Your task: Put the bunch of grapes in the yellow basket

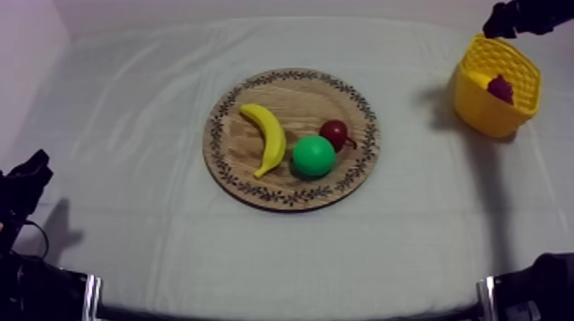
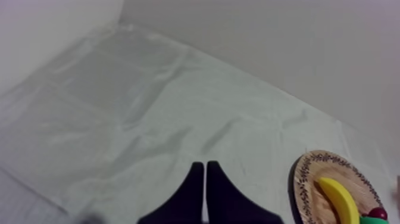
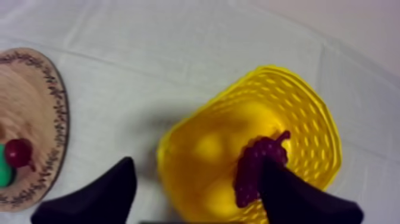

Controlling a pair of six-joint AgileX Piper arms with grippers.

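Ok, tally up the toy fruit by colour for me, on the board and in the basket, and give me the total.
Yellow: 1, the banana on the wooden board
Green: 1, the green fruit on the board
Red: 1, the small red fruit on the board
Purple: 1, the bunch of grapes in the yellow basket
Total: 4

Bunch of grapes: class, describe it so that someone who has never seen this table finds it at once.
On the cloth-covered table, look past the wooden board to the yellow basket at the right. The bunch of grapes lies inside it: a dark purple knobbly cluster, unlike the smooth banana on the board.
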